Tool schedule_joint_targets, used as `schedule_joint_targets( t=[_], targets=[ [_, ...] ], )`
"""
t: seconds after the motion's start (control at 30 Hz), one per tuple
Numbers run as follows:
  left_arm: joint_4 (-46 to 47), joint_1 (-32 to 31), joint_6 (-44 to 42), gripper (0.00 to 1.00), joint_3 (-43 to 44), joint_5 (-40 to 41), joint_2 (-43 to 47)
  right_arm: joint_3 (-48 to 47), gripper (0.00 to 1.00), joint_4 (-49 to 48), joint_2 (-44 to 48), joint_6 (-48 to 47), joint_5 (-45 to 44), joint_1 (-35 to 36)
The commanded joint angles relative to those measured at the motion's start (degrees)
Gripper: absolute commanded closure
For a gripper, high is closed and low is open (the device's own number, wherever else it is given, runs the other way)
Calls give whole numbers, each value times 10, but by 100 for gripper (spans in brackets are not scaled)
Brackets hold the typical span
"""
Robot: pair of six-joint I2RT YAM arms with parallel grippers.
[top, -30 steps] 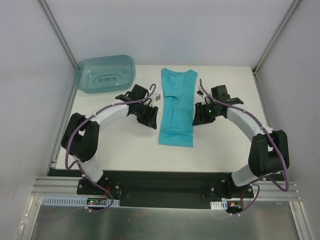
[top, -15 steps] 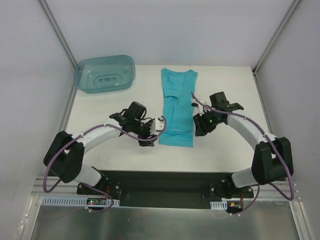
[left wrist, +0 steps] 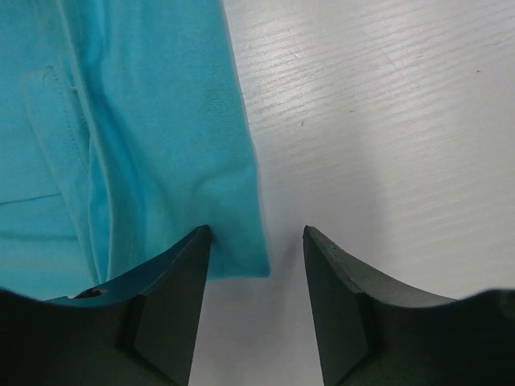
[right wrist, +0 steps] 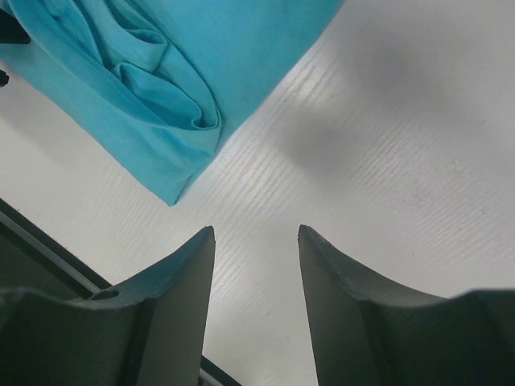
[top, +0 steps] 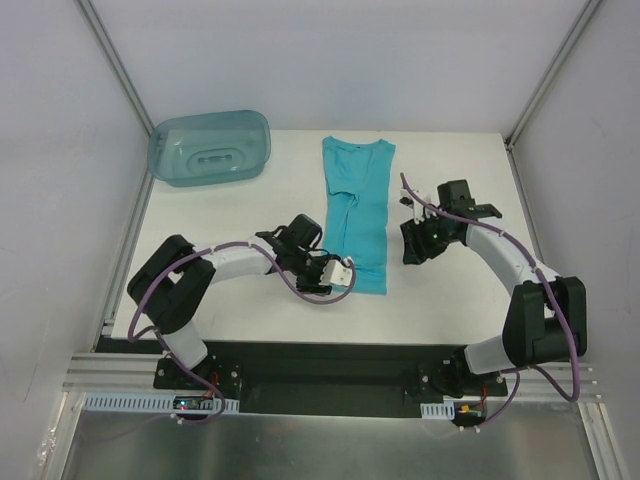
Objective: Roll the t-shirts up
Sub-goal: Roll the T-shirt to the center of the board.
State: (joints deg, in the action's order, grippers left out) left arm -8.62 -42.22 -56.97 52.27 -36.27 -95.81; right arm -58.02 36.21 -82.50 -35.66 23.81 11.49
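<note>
Where grey panels (top: pixel 340 60) wall in the white table (top: pixel 220 305), the teal t-shirt (top: pixel 357 205) lies at its middle folded into a narrow strip, collar far, sleeves hidden in the folds, the left gripper (left wrist: pixel 257 233) spread astride its near corner and the right gripper (right wrist: pixel 256 232) spread empty above bare tabletop beside it.

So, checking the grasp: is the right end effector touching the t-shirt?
Apart. Right wrist view: bare table shows between the right end effector and the t-shirt.
</note>
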Motion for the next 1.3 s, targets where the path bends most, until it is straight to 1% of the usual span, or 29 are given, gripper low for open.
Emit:
schedule_joint_targets(
  t=[0.0, 0.03, 0.07, 0.17, 0.2, 0.27, 0.3, 0.33, 0.37, 0.4, 0.43, 0.47, 0.5, 0.53, 0.57, 0.6, 0.67, 0.7, 0.77, 0.97, 1.27],
  targets=[
    [13, -16, -39, 54, 31, 21, -34, -19, 50, 4, 26, -21, -3, -7],
    [13, -16, -38, 58, 34, 27, -39, -17, 50, 5, 29, -29, -8, -7],
    [13, -17, -35, 65, 39, 38, -42, -17, 51, 5, 36, -34, -14, -7],
    [-8, -17, 9, 75, 64, 52, -57, -14, 52, -12, 58, -23, -102, -5],
    [-20, -17, 25, 84, 73, 45, -62, -12, 52, -25, 68, -26, -105, -5],
    [-49, -14, 53, 92, 96, 31, -64, 1, 52, -40, 94, -62, -84, 9],
    [-59, -2, 85, 98, 106, -10, -66, 10, 51, -56, 129, -80, -77, 20],
    [-81, 6, 106, 100, 118, -31, -68, 17, 51, -61, 144, -99, -71, 34],
    [-89, 14, 133, 100, 145, -56, -71, 29, 50, -60, 159, -133, -52, 62],
    [-97, 24, 192, 100, 160, -102, -81, 33, 50, -54, 177, -147, -40, 74],
    [-102, 45, 222, 100, 172, -132, -87, 37, 49, -44, 181, -163, -31, 87],
    [-107, 53, 278, 100, 193, -155, -98, 44, 49, -35, 182, -183, -23, 115],
    [-107, 61, 302, 100, 202, -171, -104, 51, 49, -27, 183, -194, -22, 128],
    [-108, 70, 323, 100, 214, -206, -109, 66, 48, -36, 196, -203, -25, 142],
    [-108, 74, 352, 100, 217, -218, -118, 105, 46, -53, 208, -215, -38, 170],
    [-108, 76, 365, 100, 220, -229, -120, 133, 45, -99, 223, -221, -42, 182],
    [-108, 83, 393, 100, 223, -248, -127, 177, 41, -142, 258, -233, -59, 219],
    [-108, 86, 401, 100, 223, -252, -130, 206, 40, -172, 262, -236, -64, 230],
    [-108, 93, 414, 100, 218, -262, -131, 217, 39, -184, 254, -233, -73, 252],
    [-108, 106, 428, 100, 202, -270, -131, 209, 35, -234, 191, -203, -100, 277],
    [-104, 133, 449, 100, 205, -296, -148, 207, 32, -298, 120, -203, -121, 303]
  ],
)
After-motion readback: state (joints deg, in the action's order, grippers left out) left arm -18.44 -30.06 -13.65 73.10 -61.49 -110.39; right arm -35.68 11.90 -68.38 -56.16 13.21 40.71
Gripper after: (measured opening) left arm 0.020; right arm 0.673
